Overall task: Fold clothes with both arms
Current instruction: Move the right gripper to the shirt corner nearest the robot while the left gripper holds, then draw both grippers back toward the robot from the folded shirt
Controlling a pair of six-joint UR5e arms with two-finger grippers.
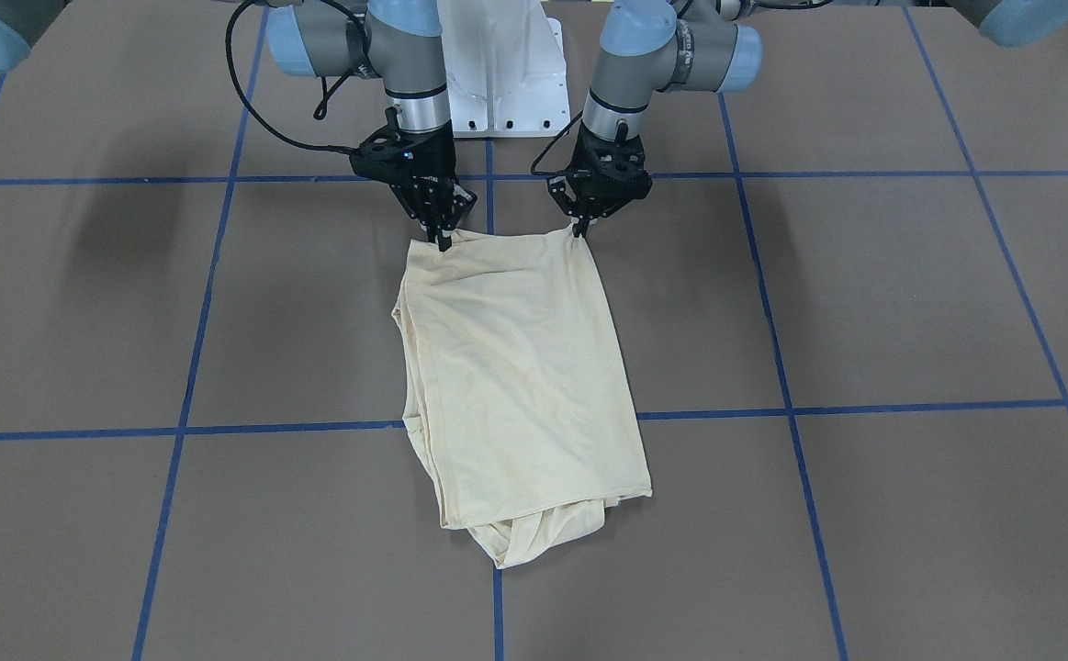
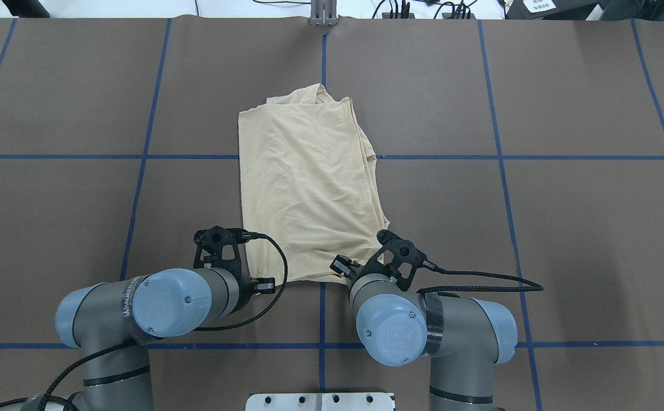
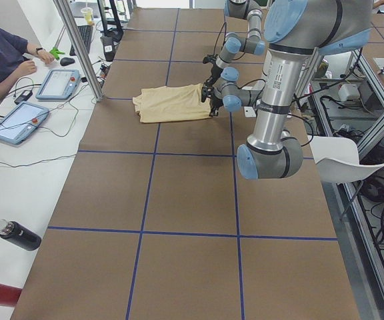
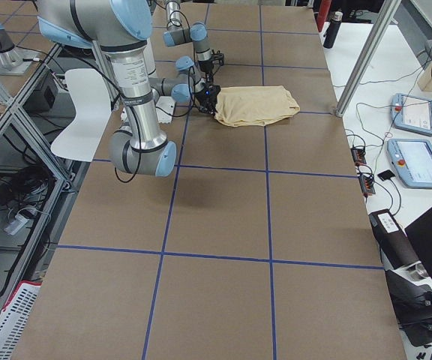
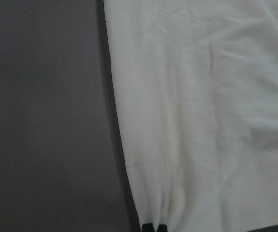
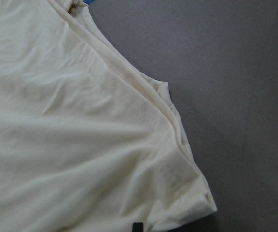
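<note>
Shirt: pale cream, folded to a rough rectangle, lying flat with its long axis running away from the robot. Loose layers are bunched at the far edge. Left gripper pinches one near corner; right gripper is still closing on the other.

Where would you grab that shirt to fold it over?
Grip the shirt by its two corners nearest the robot, from above: it lies flat and that edge ends in free corners. The left end effector pinches one; the right end effector is still closing on the other.
</note>
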